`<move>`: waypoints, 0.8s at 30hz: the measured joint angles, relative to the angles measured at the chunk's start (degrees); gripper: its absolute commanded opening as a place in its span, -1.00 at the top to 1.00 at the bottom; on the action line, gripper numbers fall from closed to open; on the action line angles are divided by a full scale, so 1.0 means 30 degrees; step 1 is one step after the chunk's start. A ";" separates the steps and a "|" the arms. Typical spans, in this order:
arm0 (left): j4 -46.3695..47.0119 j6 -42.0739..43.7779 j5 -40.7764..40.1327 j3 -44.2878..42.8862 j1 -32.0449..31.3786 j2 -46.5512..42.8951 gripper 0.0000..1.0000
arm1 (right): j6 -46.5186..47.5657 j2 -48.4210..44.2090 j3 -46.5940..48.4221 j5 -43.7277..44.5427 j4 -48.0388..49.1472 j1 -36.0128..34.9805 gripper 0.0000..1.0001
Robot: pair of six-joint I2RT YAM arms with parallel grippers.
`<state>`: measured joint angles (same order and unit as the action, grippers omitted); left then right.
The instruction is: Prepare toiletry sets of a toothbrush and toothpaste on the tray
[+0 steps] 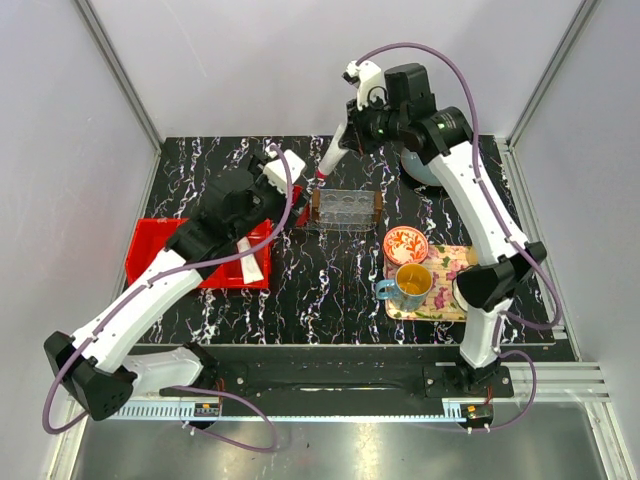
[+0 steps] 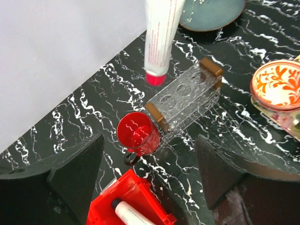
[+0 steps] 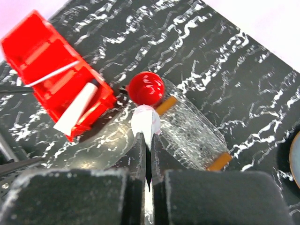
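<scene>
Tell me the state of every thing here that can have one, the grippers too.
right gripper: shut on the first toothpaste tube, cap down, off the table.
left gripper: open, empty.
second toothpaste tube: lying in the red bin.
toothbrush: lying in the red bin.
clear tray: flat on the table, empty.
red cup: upright, looks empty.
mug: upright, looks empty.
</scene>
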<state>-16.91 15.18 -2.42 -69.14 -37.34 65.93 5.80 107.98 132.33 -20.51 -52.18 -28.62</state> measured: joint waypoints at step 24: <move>-0.0321 0.1464 -0.0270 0.3169 0.2849 -0.1749 -0.63 | 0.1654 0.4364 0.2273 0.4852 -0.2550 0.0000 1.00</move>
<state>-17.87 19.57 -3.22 -59.64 -28.80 60.69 10.76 121.08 139.15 -5.96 -59.83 -28.62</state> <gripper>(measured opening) 0.823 0.022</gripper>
